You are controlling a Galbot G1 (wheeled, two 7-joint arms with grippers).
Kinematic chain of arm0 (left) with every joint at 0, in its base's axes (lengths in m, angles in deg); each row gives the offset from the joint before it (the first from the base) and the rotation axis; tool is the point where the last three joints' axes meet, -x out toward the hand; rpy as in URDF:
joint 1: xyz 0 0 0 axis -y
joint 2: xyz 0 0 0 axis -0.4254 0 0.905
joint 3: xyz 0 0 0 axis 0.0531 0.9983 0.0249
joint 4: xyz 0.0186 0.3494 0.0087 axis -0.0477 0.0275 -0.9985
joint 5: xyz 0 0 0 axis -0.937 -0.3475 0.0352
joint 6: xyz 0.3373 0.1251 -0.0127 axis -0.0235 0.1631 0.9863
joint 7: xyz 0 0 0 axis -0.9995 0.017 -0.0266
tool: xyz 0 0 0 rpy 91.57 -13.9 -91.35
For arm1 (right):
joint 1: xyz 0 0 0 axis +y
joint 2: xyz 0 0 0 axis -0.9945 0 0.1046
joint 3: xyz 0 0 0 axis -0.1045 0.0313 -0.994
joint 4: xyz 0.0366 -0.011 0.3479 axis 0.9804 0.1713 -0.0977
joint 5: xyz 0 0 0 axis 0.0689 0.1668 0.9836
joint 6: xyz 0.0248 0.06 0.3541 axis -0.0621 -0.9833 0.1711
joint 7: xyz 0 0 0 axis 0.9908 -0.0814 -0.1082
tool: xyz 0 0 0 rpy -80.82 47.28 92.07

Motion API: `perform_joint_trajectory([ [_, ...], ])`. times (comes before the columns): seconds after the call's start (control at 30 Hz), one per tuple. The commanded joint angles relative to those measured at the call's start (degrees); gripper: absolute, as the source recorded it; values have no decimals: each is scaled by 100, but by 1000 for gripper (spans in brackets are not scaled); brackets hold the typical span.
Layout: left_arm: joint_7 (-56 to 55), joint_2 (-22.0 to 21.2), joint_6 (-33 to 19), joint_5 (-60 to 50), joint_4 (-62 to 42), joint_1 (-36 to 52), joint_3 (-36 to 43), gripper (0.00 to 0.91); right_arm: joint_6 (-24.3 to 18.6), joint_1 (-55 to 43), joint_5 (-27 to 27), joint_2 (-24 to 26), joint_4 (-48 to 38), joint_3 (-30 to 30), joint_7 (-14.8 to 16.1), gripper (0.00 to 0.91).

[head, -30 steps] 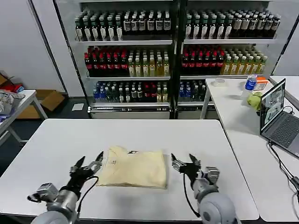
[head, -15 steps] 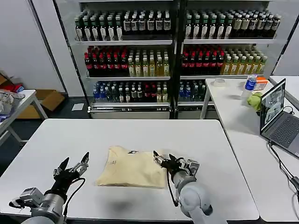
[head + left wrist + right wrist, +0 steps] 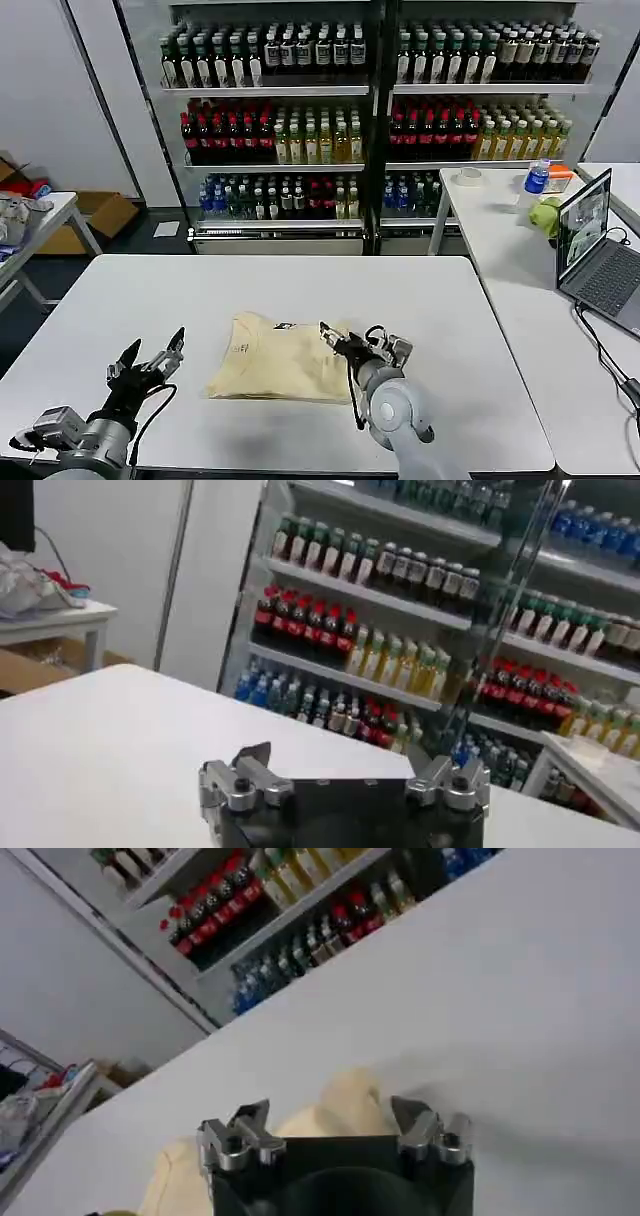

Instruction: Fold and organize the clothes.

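Our folded cream-yellow T-shirt (image 3: pixel 280 358) on the white desk (image 3: pixel 150 300)

We see it lying flat as a rough rectangle near the desk's front middle, neck opening with a small dark label at its far edge, fabric soft and plain, slightly rumpled.

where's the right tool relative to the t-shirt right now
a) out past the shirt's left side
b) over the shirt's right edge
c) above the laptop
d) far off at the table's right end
b: in the head view the right tool, open, sits over the right edge of the folded T-shirt, while the left tool, open, hangs well clear of the shirt's left side above the white table.
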Motion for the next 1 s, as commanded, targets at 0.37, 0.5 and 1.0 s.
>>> perform_joint_trajectory([
  [0.37, 0, 10, 0, 38, 0, 2, -86, 907, -94, -286, 154, -100, -491, -124, -46, 0],
  [0.5, 1, 12, 3, 41, -14, 28, -64, 907, -92, -294, 157, 3, -500, -181, -45, 0],
  [1.0, -1, 38, 10, 64, -59, 91, 15, 907, -47, -585, -27, 270, -723, -355, 147, 0],
])
